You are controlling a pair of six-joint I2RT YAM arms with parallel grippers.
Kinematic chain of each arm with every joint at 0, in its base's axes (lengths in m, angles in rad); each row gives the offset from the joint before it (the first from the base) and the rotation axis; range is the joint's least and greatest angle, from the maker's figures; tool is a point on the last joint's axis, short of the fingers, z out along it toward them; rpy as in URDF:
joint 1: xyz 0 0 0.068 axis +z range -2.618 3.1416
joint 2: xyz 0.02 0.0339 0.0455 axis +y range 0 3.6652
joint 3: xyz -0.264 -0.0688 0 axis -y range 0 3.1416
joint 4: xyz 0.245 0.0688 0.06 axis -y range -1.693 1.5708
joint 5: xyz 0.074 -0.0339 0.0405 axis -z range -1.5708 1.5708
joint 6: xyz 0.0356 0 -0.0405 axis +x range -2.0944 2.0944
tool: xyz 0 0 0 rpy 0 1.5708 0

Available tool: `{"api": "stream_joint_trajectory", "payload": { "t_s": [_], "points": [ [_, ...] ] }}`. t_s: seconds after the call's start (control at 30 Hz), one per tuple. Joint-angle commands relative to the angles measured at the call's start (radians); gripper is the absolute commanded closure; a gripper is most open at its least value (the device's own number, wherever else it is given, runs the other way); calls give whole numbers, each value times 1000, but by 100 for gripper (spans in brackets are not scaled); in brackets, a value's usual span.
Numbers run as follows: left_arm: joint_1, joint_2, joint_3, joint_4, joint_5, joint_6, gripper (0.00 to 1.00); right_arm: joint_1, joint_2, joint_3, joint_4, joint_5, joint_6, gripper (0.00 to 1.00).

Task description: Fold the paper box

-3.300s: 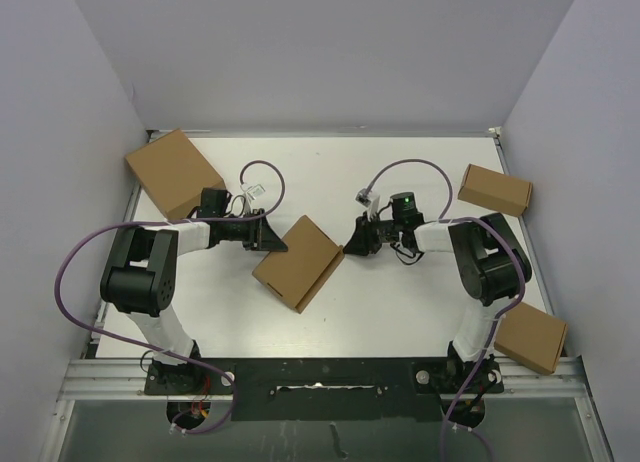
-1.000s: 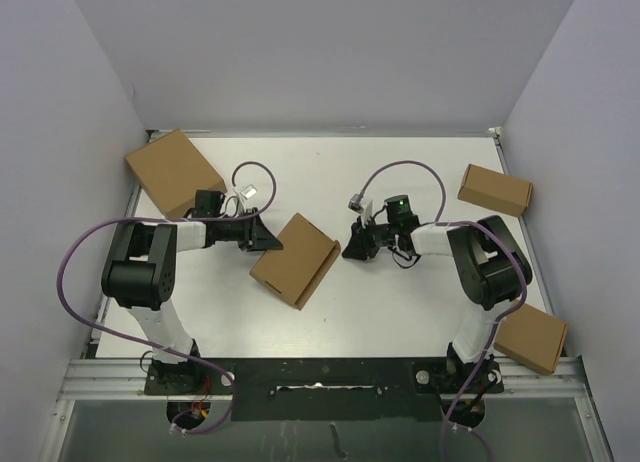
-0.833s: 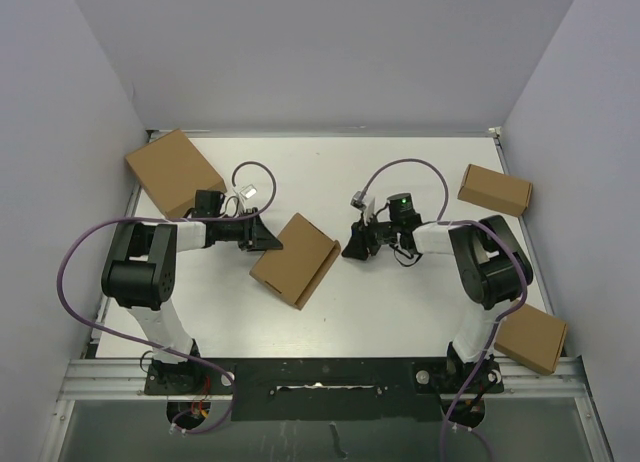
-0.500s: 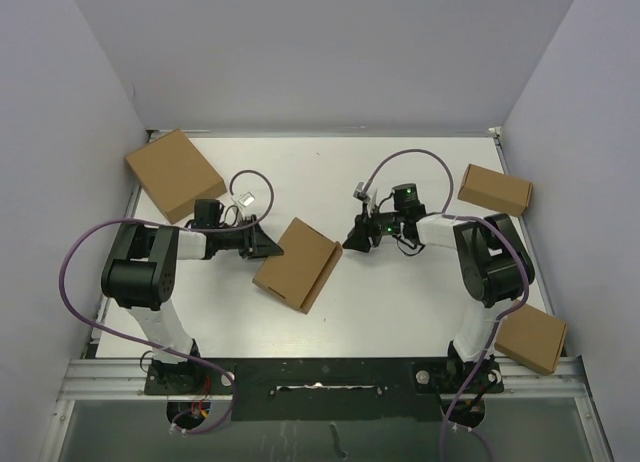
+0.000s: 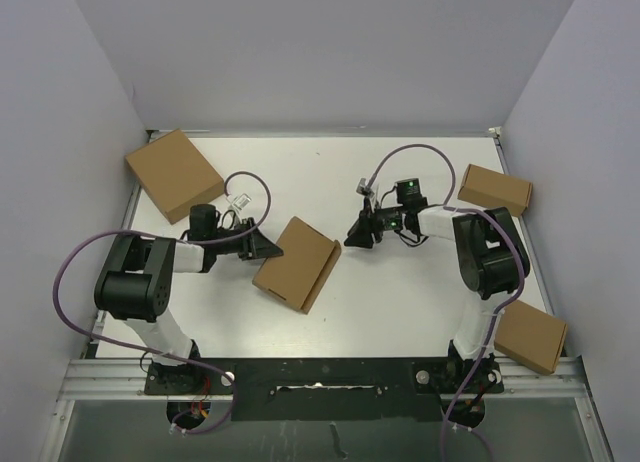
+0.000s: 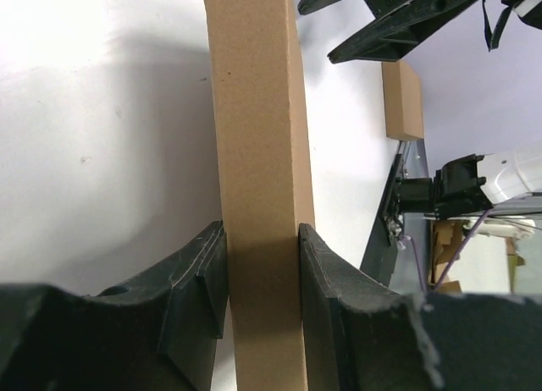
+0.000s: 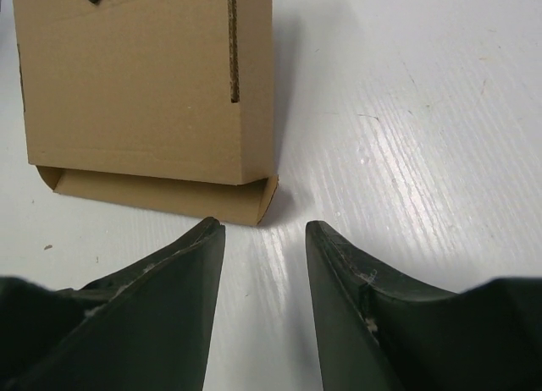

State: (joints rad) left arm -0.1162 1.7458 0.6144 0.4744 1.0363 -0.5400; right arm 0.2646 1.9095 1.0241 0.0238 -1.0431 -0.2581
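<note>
The paper box lies in the middle of the table as a thin, flat brown cardboard package. My left gripper is shut on its left edge; in the left wrist view the cardboard edge fills the gap between the gripper's two pads. My right gripper hovers just right of the box's far corner, open and apart from it. In the right wrist view the box shows a slit and a flap edge sticking out underneath, and that gripper holds nothing.
Three ready-made brown boxes sit around the edges: one at the back left, one at the back right, one at the near right. Grey walls close the table on three sides.
My right gripper has opened and drawn slightly back from the box's right corner. The left arm has settled lower, still holding the box, which has shifted only a little.
</note>
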Motion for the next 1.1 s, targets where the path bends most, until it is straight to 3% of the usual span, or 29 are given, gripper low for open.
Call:
{"api": "stream_joint_trajectory", "payload": {
  "t_s": [0.0,0.47,0.77,0.87,1.07],
  "points": [
    [-6,-104,-32,144,-91,117,92,-14,-30,30,8,-58,-7,56],
    [-18,-149,-99,243,-128,169,96,-6,-10,120,-117,-99,-132,53],
    [-33,-168,-121,256,-154,195,98,33,-7,168,-187,-15,-194,57],
    [-45,-187,-132,253,-167,212,99,37,-21,206,-324,56,-315,58],
    [-51,-180,-140,269,-171,211,100,13,16,262,-443,31,-374,59]
  ]
}}
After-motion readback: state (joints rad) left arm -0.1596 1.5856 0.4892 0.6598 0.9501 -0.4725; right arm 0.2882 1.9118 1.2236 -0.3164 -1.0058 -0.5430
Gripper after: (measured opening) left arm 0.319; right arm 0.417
